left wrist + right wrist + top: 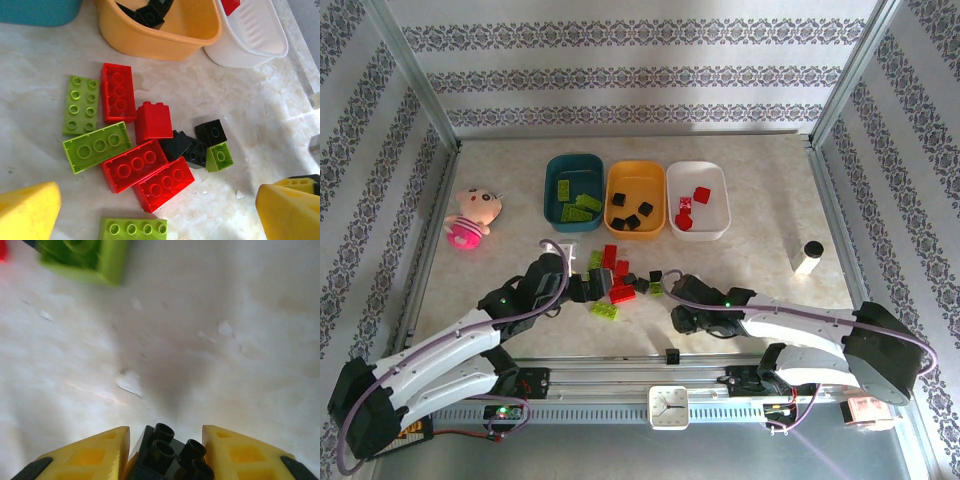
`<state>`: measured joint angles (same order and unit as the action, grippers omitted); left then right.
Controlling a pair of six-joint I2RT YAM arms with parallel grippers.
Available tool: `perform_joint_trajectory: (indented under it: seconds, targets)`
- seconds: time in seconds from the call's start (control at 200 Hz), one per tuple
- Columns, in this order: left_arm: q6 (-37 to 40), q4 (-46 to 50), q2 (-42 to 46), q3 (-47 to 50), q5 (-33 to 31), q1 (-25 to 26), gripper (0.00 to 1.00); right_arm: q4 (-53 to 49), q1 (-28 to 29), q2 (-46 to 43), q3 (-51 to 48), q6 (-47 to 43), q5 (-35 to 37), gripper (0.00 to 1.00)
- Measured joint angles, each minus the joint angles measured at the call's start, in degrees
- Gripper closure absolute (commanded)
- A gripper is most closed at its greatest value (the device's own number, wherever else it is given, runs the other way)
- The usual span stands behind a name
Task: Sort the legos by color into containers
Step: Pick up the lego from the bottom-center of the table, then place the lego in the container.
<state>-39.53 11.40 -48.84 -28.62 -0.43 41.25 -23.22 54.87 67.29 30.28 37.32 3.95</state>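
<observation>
Black brick (162, 447) sits clamped between the yellow fingers (100, 452) of the right gripper (166, 434). Four studs show, so it looks squarish w/ no clear long axis. It hangs low over bare table (760, 290) twd the near edge, just right of the loose pile (150, 150). By colour, I'd judge its home is the orange tub (635, 178), middle of a row of 3 tubs twd the far edge. That lies ahead and a bit left of the right gripper, and the right arm is the one carrying the load. Left gripper (157, 205) hovers over the pile, fingers wide apart, nothing btwn them. Counts: orange tub holds 4 black, teal tub (572, 166) 3 green, white tub (706, 172) 3 red. Loose on the table: 4 red, 4 green (1 small), approx 3 black bunched tight and hard to split. Pink doll (470, 215) by the left edge, white cylinder (809, 256) by the right edge, 1 each.
</observation>
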Motion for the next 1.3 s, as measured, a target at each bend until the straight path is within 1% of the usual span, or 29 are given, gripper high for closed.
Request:
perform_joint_trajectory:
  seconds: [0.055,0.145,0.245,0.35,0.465,0.58,0.645,0.745,0.79,0.839,0.919,1.004,1.059,1.154,1.299]
  targets:
    - [0.0,1.2,1.3,0.0,-0.7,0.0,0.0,-0.4,-0.1,-0.4,3.0,-1.3,-0.2,0.76]
    - [0.0,2.9,4.0,0.2,-2.0,0.0,0.0,-0.5,-1.9,0.3,10.1,-3.8,-1.1,0.76]
    - [0.0,4.5,7.3,1.1,-2.9,0.0,0.0,0.9,-4.9,5.2,20.3,-7.3,-2.0,0.76]
    - [-0.5,6.1,10.4,2.8,-3.3,0.0,0.0,3.4,-8.1,15.0,31.9,-10.5,-2.8,0.76]
    - [-1.6,8.6,13.6,4.5,-3.3,0.0,0.0,4.4,-12.0,28.6,44.6,-13.2,-3.4,0.76]
    - [-2.7,10.1,16.2,5.5,-3.3,0.0,0.0,4.1,-14.9,40.2,54.0,-14.4,-3.2,0.75]
    - [-3.2,11.2,17.3,5.7,-3.3,0.0,0.0,3.3,-16.0,45.1,57.5,-14.8,-3.1,0.68]
    - [-3.9,12.2,18.1,5.8,-3.3,0.0,0.0,1.4,-17.3,50.7,61.4,-14.9,-2.9,0.49]
    - [-4.1,12.5,18.3,5.8,-3.3,0.0,0.0,0.4,-17.6,52.1,62.6,-15.1,-2.7,0.45]
    - [-4.3,12.8,18.6,5.8,-3.3,0.0,0.0,-0.4,-17.7,53.0,63.6,-14.8,-2.5,0.43]
    - [-4.3,13.1,18.6,5.8,-3.3,0.0,0.0,-1.2,-17.6,53.1,64.3,-14.9,-2.5,0.43]
    - [-4.5,13.6,18.8,5.8,-3.3,0.0,0.0,-1.4,-17.6,51.9,64.2,-14.8,-2.5,0.42]
    - [-4.5,13.7,19.0,5.8,-3.3,0.0,0.0,-1.0,-17.5,49.9,62.4,-14.8,-2.5,0.42]
    - [-4.5,13.7,19.7,5.8,-3.3,0.0,0.0,-0.9,-16.8,43.1,56.2,-14.8,-1.9,0.42]
    - [-4.5,13.5,19.9,6.5,-3.3,0.0,0.0,-0.4,-14.0,28.1,42.5,-14.5,-1.4,0.4]
